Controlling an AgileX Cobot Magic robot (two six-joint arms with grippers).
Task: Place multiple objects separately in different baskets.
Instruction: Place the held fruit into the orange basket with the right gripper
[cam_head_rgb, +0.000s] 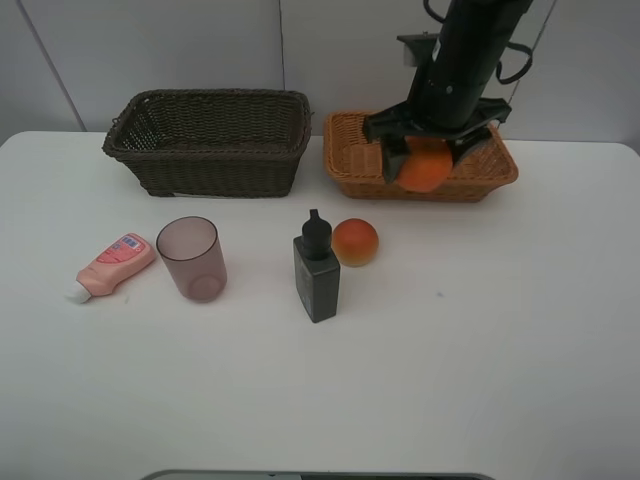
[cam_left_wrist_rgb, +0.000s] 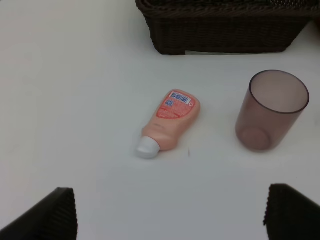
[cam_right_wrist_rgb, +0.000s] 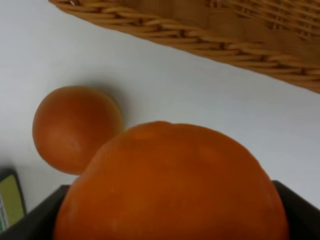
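My right gripper (cam_head_rgb: 428, 158) is shut on the orange (cam_head_rgb: 424, 168) and holds it above the front rim of the orange-tan basket (cam_head_rgb: 350, 165). The orange fills the lower middle of the right wrist view (cam_right_wrist_rgb: 172, 185). The red-orange peach-like fruit (cam_head_rgb: 355, 242) lies on the table beside the dark pump bottle (cam_head_rgb: 316, 270). The pink tube (cam_head_rgb: 115, 265) and the mauve cup (cam_head_rgb: 190, 258) stand left of them, in front of the dark brown basket (cam_head_rgb: 210, 140). My left gripper (cam_left_wrist_rgb: 170, 215) is open above the table, near the tube (cam_left_wrist_rgb: 170, 120) and cup (cam_left_wrist_rgb: 270, 110). The green fruit is hidden.
The white table (cam_head_rgb: 480, 350) ends at a pale wall behind the baskets. The peach-like fruit (cam_right_wrist_rgb: 75, 127) and the tan basket's rim (cam_right_wrist_rgb: 200, 45) show beyond the held orange in the right wrist view.
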